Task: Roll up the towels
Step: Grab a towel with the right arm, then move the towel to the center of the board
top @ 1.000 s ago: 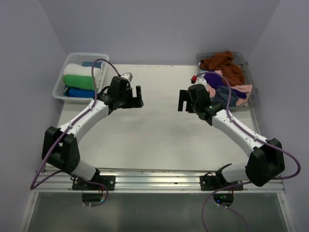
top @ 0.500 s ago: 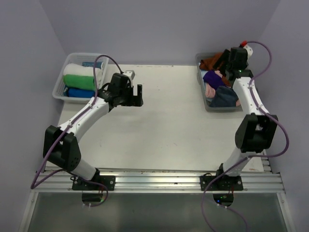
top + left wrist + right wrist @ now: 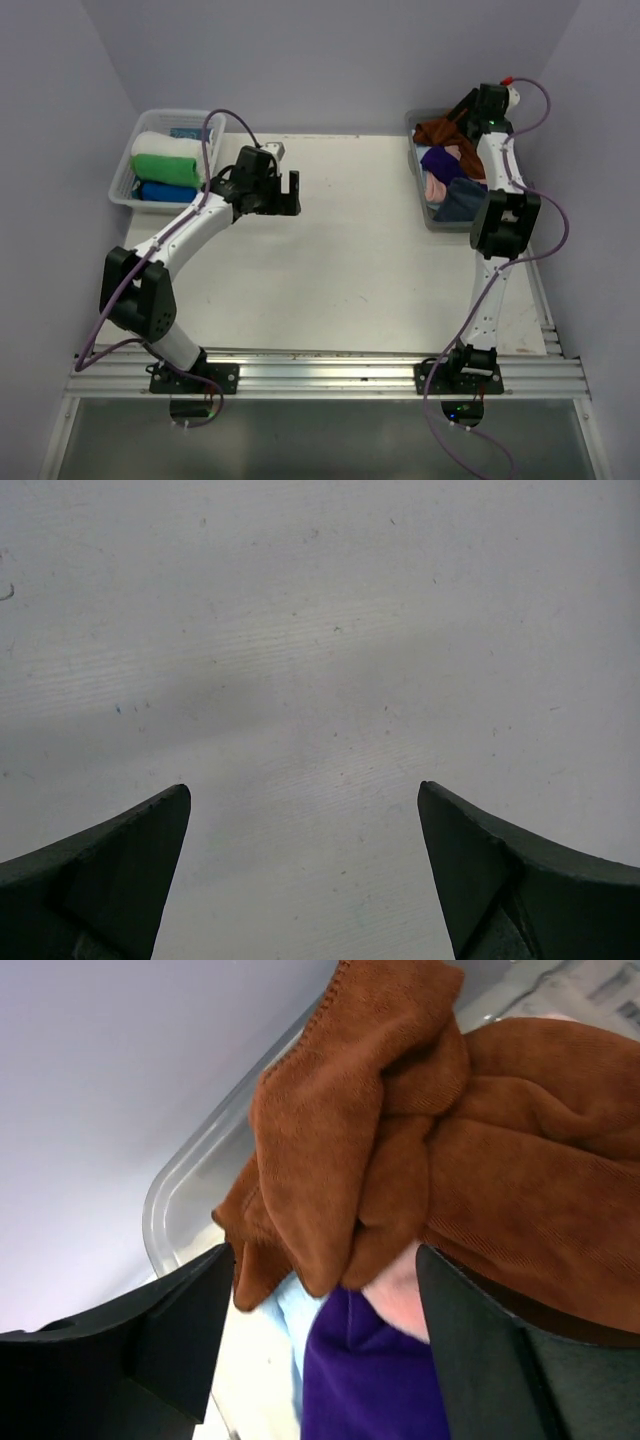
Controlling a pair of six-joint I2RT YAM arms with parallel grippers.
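Loose towels fill the clear bin (image 3: pixel 415 165) at the back right: a rust-brown towel (image 3: pixel 443 131) on top at the far end, then purple (image 3: pixel 441 161), pink (image 3: pixel 434 188) and dark grey-blue (image 3: pixel 462 200). My right gripper (image 3: pixel 463 118) hangs open just over the rust-brown towel (image 3: pixel 420 1140), whose folds lie between its fingers without being pinched. Below them the right wrist view shows purple (image 3: pixel 380 1380), pink (image 3: pixel 400 1295) and pale blue (image 3: pixel 295 1320) cloth. My left gripper (image 3: pixel 277 195) stands open and empty over the bare table (image 3: pixel 320 630).
A second clear bin (image 3: pixel 122 190) at the back left holds three rolled towels: white (image 3: pixel 165 143), green (image 3: pixel 165 166) and blue (image 3: pixel 165 191). The right arm stretches up along the table's right side. The right bin's rim (image 3: pixel 195 1175) shows beside the right fingers.
My right arm has swung from the middle of the table to the back-right bin and now hovers over the rust-brown towel. The left gripper has barely moved.
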